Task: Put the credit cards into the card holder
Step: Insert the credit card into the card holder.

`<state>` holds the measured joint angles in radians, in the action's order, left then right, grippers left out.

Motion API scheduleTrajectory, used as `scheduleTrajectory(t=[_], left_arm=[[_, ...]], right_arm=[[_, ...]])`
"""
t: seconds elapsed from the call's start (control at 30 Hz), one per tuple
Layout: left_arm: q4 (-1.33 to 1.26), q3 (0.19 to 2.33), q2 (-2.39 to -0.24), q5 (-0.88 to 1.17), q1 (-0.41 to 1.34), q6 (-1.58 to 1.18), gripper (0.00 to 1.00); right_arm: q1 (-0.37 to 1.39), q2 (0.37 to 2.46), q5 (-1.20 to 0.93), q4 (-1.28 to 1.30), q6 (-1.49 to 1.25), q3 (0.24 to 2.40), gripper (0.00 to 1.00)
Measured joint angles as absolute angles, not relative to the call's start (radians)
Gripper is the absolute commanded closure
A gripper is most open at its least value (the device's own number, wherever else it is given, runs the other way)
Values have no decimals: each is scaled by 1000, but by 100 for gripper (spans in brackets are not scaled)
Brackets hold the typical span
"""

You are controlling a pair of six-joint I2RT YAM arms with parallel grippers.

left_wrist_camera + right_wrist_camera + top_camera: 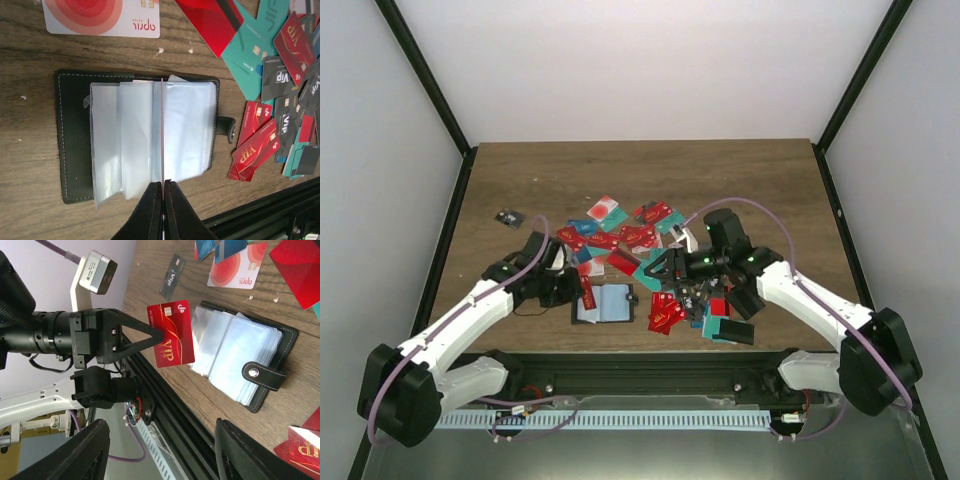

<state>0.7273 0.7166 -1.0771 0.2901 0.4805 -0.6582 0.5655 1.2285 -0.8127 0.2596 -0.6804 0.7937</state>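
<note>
At the near edge of the table, a little left of its middle, the card holder is lying open and flat. The left gripper is clamping a red VIP card on edge directly over it. The right gripper is hovering near the holder's right side with its fingers apart and nothing between them. The loose credit cards are lying heaped across the middle of the table and toward its right edge.

The step in hand is looking like the insertion of this card into one of the clear pockets. To do it well, the left arm should be tipping the card's free edge toward a pocket mouth rather than driving it straight down into the fold. From there it should be sliding the card in shallow and flat. The limp sleeves are likely to be buckling under a push, so the right gripper is well placed for pinning down the side with the clasp tab. Whether the card is touching the sleeves I cannot tell.

The holder's long axis is running along the near edge, with the tab pointing toward the table's right edge and the fold running from near to far. The card is standing in line with that fold, and its long axis is seemingly lying level with the table.
</note>
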Motion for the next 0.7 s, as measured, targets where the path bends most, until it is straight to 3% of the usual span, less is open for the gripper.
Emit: scheduleTrajectory(t=[0.4,0.7], left_arm=[[381,521,-1122,391,458,-651,96],[336,500,-1075,375,458,-650,96]], right_arm=[[639,1358,-816,150,-681,750,45],[639,1459,-799,142,-665,751,47]])
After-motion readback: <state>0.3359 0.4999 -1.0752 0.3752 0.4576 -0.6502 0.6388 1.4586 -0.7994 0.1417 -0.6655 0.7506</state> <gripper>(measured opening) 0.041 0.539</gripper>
